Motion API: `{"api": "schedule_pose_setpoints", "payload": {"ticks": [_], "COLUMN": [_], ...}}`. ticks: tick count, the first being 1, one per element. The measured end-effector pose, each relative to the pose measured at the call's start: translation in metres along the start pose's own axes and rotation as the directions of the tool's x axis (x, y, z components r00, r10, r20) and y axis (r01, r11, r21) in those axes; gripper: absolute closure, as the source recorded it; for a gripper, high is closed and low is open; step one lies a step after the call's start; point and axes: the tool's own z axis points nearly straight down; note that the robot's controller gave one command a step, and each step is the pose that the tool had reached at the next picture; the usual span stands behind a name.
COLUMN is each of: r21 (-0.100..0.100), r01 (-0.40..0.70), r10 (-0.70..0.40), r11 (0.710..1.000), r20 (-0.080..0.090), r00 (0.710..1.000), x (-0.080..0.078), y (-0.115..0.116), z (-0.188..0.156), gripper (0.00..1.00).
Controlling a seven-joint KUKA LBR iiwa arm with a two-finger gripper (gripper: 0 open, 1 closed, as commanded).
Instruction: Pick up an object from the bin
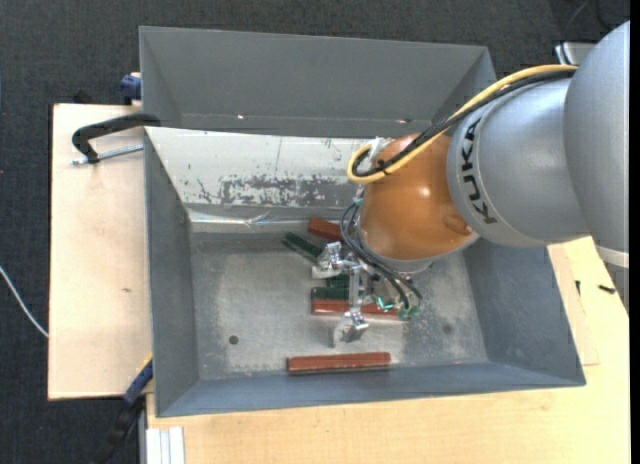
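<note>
Jaws spread, straddling brown block [327, 302] at frame centre, not yet clamped. Risk: green piece [299, 244] just beside upper finger may get caught on closing. Block could twist out.

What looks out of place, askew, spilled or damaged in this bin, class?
Nothing is spilled or broken. The bin's back wall is scuffed, with a band of dark speckled marks across it. A dark green piece lies askew near the middle, while the long reddish-brown bar lies straight along the front wall.
</note>
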Motion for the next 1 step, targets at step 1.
{"api": "schedule_pose_setpoints", "payload": {"ticks": [1], "r21": [0.000], "r01": [-0.001], "r10": [0.001], "r11": [1.000], "r20": [-0.002], "r00": [1.000], "x": [0.0007], "y": [-0.0005], "z": [-0.0003], "gripper": [1.00]}}
